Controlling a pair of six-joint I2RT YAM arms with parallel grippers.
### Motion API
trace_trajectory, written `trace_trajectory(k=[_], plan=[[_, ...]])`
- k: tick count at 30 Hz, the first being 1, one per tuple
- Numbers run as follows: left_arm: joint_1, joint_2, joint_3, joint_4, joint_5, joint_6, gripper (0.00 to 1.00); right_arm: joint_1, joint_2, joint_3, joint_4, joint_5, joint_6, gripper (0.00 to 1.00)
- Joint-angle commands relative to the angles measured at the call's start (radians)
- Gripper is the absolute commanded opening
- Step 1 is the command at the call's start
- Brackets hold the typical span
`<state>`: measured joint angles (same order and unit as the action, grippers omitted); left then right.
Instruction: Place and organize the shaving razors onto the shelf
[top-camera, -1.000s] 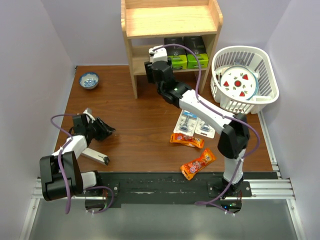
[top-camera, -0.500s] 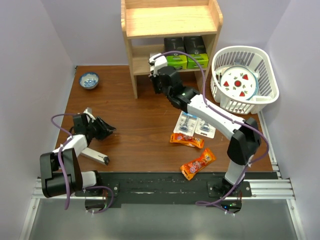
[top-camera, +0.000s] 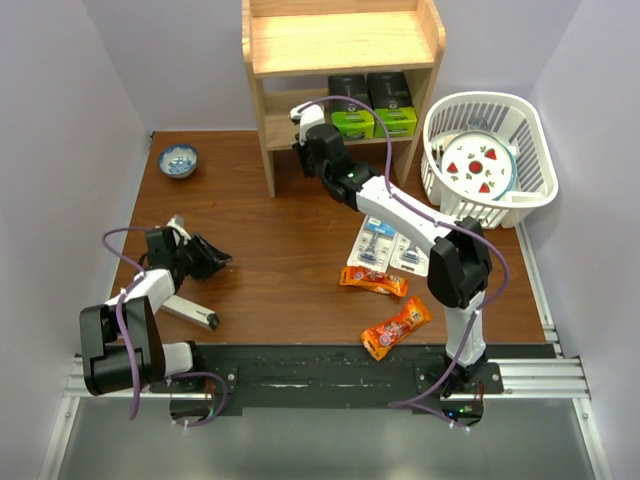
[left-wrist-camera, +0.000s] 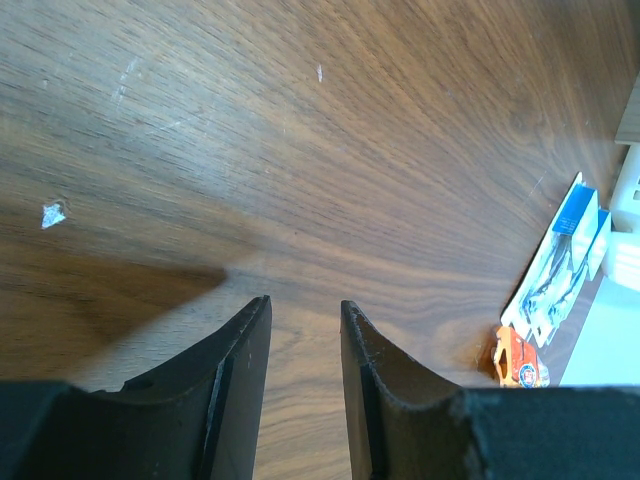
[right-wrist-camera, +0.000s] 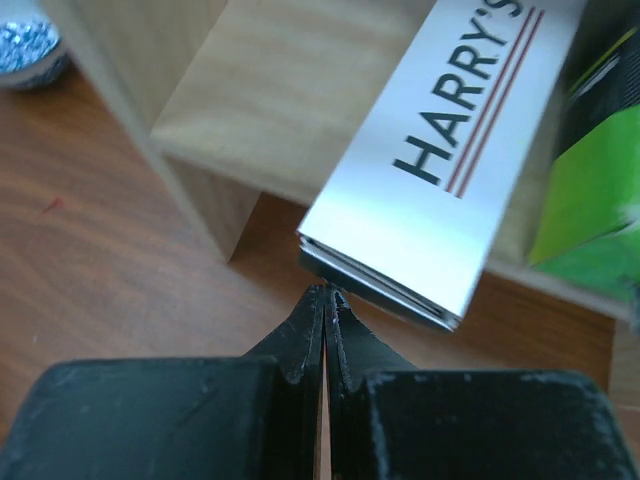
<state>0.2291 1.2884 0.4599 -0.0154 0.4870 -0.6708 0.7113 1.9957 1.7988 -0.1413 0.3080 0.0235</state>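
Observation:
The wooden shelf (top-camera: 340, 40) stands at the back. Two black boxes with lime-green ends (top-camera: 352, 108) (top-camera: 393, 104) sit on its lower board. My right gripper (top-camera: 304, 122) is shut and empty at that board's left front. In the right wrist view its tips (right-wrist-camera: 325, 290) touch the near end of the white HARRY'S box (right-wrist-camera: 440, 150), which lies on the board (right-wrist-camera: 290, 90) and overhangs its front edge, beside a green-ended box (right-wrist-camera: 590, 200). Two blister cards (top-camera: 375, 243) (top-camera: 410, 255) lie on the table. My left gripper (top-camera: 207, 258) (left-wrist-camera: 305, 305) is open and empty, low over the table.
Two orange snack packets (top-camera: 373, 280) (top-camera: 397, 327) lie near the blister cards. A white slatted basket (top-camera: 530, 190) holding a plate stands at the right. A small blue bowl (top-camera: 179, 160) sits at the back left. A pale bar with a dark end (top-camera: 190, 312) lies by the left arm.
My right gripper drew back a little from the shelf, then moved forward again to the lower board's left front. The left arm has not moved.

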Motion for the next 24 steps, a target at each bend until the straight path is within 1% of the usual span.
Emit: trace_trajectory(k=[1,5,10,13,14,18,20,21,22,23,24], plan=[[0.01,0.002,0.008,0.049,0.007,-0.006,0.39,-0.03,0.031,0.082,0.075,0.039,-0.06,0.0],[0.01,0.018,0.014,0.054,0.009,-0.006,0.39,-0.053,0.074,0.117,0.083,0.037,-0.068,0.0],[0.01,0.032,0.026,0.054,0.009,-0.006,0.39,-0.059,0.091,0.146,0.082,0.031,-0.068,0.0],[0.01,0.037,0.033,0.048,0.012,-0.004,0.39,-0.061,0.049,0.119,0.069,-0.023,-0.062,0.0],[0.012,0.037,0.036,0.046,0.012,-0.006,0.39,-0.059,0.013,0.103,0.069,-0.082,-0.06,0.0],[0.012,0.035,0.054,0.037,0.016,0.0,0.39,-0.055,-0.072,0.008,0.065,-0.162,-0.051,0.0],[0.01,0.035,0.065,0.032,0.024,0.023,0.43,-0.055,-0.103,-0.018,0.062,-0.164,-0.051,0.0],[0.013,0.034,0.088,0.02,0.027,0.031,0.51,-0.056,-0.141,-0.045,0.052,-0.17,-0.06,0.0],[0.012,0.029,0.108,-0.05,0.019,0.055,0.54,-0.055,-0.161,-0.062,0.048,-0.173,-0.066,0.0],[0.013,0.025,0.13,-0.088,0.012,0.071,0.56,-0.055,-0.187,-0.085,0.046,-0.176,-0.074,0.02],[0.015,0.02,0.191,-0.137,-0.029,0.091,0.62,-0.055,-0.213,-0.145,0.045,-0.202,-0.104,0.13]])
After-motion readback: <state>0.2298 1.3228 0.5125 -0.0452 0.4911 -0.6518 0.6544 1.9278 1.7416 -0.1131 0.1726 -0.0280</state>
